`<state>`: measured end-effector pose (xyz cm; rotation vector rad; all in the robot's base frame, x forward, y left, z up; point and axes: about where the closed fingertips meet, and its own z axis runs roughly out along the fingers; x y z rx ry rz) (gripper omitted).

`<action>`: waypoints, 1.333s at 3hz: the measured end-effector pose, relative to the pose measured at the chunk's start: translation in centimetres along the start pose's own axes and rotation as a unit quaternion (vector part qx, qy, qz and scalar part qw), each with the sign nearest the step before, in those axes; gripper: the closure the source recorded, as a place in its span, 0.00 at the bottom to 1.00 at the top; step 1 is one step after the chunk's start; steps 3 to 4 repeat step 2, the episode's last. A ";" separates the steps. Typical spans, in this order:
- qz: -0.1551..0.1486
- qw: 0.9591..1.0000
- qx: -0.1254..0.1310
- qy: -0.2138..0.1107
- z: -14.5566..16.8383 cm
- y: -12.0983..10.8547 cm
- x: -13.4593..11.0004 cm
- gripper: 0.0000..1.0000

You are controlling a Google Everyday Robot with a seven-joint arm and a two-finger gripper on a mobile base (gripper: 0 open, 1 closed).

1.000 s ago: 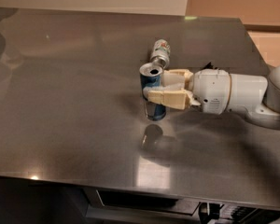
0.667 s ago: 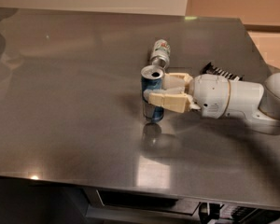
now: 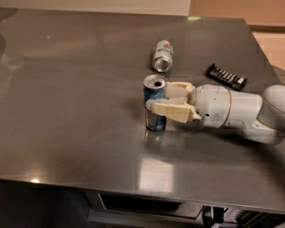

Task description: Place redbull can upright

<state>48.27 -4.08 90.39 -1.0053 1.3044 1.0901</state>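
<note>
The redbull can (image 3: 156, 121), slim and blue-and-silver with its open top facing up, stands upright on the steel table (image 3: 76, 103) near the middle. My gripper (image 3: 159, 97) reaches in from the right on a white arm (image 3: 237, 113). Its cream fingers (image 3: 173, 111) are open around the can's middle, one in front and one behind. The can's base rests on the table.
A shorter silver can with green-red marks (image 3: 163, 56) lies on its side just behind the redbull can. A black ridged object (image 3: 226, 76) lies at the right rear. The table's front edge runs along the bottom and its right edge is close behind the arm.
The can and fingers have moved down. The arm's wrist has shifted a little, uncovering the black object behind it.
</note>
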 end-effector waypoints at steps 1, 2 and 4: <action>-0.001 1.000 -0.002 0.000 0.2 0.1 -0.1 0.00; -0.001 1.000 -0.002 0.000 0.2 0.1 -0.1 0.00; -0.001 1.000 -0.002 0.000 0.2 0.1 -0.1 0.00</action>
